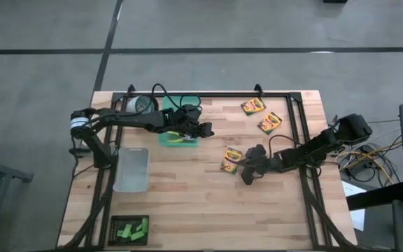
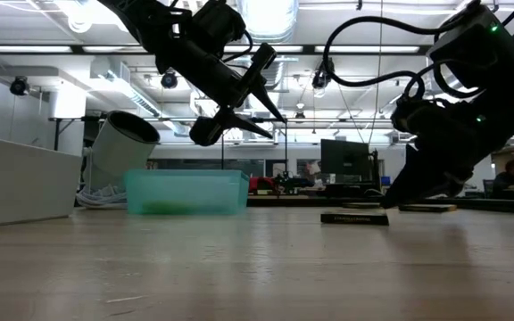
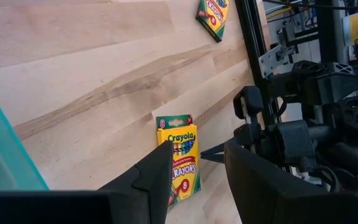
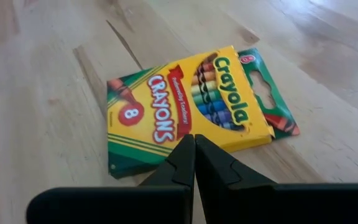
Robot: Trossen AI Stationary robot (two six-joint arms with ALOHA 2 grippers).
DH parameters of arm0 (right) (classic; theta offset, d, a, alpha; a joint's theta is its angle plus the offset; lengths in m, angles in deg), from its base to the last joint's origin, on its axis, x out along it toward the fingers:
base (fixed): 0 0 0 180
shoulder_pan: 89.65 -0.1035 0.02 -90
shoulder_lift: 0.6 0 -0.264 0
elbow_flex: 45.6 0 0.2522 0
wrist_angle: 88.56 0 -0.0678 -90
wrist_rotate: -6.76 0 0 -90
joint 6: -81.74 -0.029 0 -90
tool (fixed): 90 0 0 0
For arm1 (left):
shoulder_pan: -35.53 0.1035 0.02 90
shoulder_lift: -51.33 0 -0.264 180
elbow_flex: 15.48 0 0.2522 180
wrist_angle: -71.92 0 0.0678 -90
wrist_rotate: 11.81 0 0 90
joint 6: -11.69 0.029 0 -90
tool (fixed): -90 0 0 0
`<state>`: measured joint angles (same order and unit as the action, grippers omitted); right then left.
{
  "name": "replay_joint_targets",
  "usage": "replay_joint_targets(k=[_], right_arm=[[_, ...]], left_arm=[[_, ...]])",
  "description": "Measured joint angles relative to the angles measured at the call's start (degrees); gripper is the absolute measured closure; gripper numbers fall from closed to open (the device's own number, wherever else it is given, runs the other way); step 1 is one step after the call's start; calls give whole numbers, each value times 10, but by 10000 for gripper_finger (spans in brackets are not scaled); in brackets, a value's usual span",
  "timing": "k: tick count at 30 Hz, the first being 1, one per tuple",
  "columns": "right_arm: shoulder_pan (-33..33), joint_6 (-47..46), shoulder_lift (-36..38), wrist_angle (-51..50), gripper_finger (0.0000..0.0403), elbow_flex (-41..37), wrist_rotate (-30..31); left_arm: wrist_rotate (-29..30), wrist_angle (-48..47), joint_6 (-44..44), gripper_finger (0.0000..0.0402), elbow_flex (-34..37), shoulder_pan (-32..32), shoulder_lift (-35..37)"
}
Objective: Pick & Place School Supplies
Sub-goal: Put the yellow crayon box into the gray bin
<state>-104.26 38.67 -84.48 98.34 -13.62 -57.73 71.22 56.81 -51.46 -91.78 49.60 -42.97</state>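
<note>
A pale wooden table (image 1: 187, 203) carries the work. Nearest, the right gripper (image 4: 194, 140) is seen pressed together, empty, just beside a flat crayon box (image 4: 188, 106). This glossy cardboard is judged light and easily crushed; its long edges should be pinched. Farther off, the left gripper (image 1: 203, 130) hangs spread above the teal tray (image 1: 165, 139).
</note>
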Motion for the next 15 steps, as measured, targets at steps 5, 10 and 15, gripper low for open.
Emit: replay_joint_targets(k=[5,10,15], right_arm=[[0,2,-3,3,394,0,0],[0,-1,-23,18,394,0,3],[0,-3,-44,35,394,1,7]], left_arm=[[0,0,3,252,0,0,0],[0,0,5,252,0,0,0],[0,0,6,252,0,0,0]])
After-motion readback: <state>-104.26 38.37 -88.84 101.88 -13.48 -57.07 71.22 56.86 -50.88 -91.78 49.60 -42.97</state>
